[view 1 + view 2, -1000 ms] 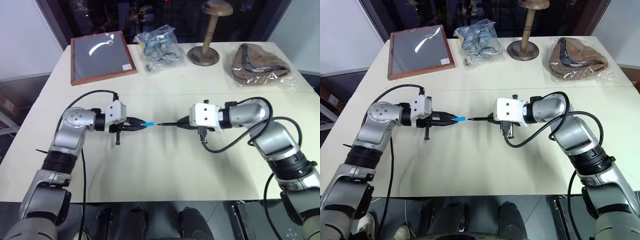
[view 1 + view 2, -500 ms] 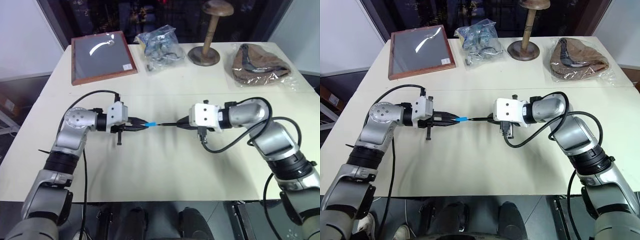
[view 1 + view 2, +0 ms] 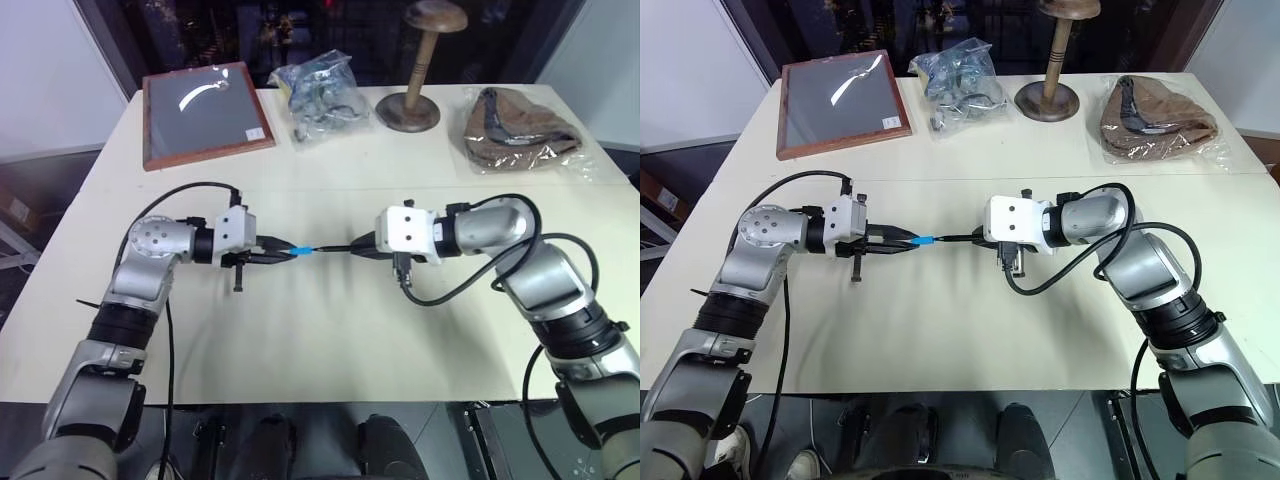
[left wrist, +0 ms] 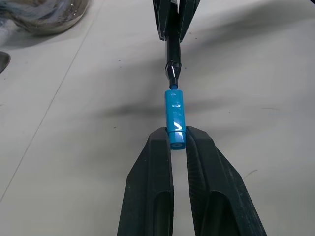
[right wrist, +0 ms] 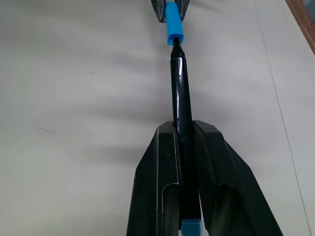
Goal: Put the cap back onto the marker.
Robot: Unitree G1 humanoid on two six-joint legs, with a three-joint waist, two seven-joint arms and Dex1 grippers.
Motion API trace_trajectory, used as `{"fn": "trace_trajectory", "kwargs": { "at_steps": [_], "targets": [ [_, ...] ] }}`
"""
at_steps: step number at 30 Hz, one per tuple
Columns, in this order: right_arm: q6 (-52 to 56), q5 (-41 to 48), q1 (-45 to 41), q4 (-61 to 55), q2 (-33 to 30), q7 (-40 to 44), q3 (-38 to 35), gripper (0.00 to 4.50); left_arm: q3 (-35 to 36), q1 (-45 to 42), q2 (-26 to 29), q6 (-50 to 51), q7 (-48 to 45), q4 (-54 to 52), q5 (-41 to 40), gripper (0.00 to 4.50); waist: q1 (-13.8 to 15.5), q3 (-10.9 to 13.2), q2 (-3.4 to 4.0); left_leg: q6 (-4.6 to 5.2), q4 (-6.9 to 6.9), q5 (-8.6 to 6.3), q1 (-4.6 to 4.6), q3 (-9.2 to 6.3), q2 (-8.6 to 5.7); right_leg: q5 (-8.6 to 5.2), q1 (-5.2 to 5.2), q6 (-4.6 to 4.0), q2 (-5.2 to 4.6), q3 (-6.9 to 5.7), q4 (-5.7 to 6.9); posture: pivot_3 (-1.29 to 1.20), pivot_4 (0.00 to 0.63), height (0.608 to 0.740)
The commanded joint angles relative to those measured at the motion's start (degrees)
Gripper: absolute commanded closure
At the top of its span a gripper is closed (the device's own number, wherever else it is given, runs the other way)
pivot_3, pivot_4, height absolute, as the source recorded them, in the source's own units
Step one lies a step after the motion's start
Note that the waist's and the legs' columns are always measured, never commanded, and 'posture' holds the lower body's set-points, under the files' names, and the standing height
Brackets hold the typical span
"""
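Observation:
Above the middle of the white table [image 3: 330, 330], my left gripper [image 3: 285, 251] is shut on the small light-blue cap [image 4: 175, 116], pinching its rear end. My right gripper [image 3: 362, 245] is shut on the thin black marker [image 5: 180, 88], whose blue end shows between the fingers [image 5: 162, 172]. The two grippers face each other. The marker's pointed tip sits right at the cap's open mouth, seemingly just entering it. Cap [image 3: 301, 249] and marker [image 3: 335, 247] form one near-straight line between the grippers.
Along the table's far edge lie a wood-framed dark board [image 3: 203, 112], a clear bag of metal parts [image 3: 318, 88], a wooden stand with a round base [image 3: 410, 100] and a bagged brown item [image 3: 520, 130]. Cables hang from both wrists.
The gap between cap and marker tip has closed: the right gripper edged the marker toward the cap, and the tip now meets the cap's mouth.

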Motion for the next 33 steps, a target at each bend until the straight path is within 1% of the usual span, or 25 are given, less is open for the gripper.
{"fn": "trace_trajectory", "kwargs": {
  "at_steps": [1,11,33],
  "targets": [
    [0.3,0.5,-1.7,-1.2,0.6,0.0,-0.8,4.5,0.2,-0.2,-0.4,-2.0,0.2,0.0,0.1,4.44,0.0,0.0,0.0,0.0,0.0,0.0,0.0,0.0,0.0,0.0,0.0,0.0,0.0,0.0,0.0,0.0,0.15,0.74],
    [1.3,0.4,-1.7,-1.8,1.4,-0.1,-0.4,4.5,0.0,-0.4,-0.9,-4.9,0.3,1.1,0.7,4.44,0.0,0.0,0.0,0.0,0.0,0.0,0.0,0.0,0.0,0.0,0.0,0.0,0.0,0.0,0.0,0.0,0.15,0.74],
    [3.6,1.0,-0.4,-5.6,2.3,1.1,1.3,4.5,-0.2,-1.1,-1.4,-7.0,0.1,1.5,1.3,4.44,0.0,0.0,0.0,0.0,0.0,0.0,0.0,0.0,0.0,0.0,0.0,0.0,0.0,0.0,0.02,0.0,0.15,0.74]
  ]
}}
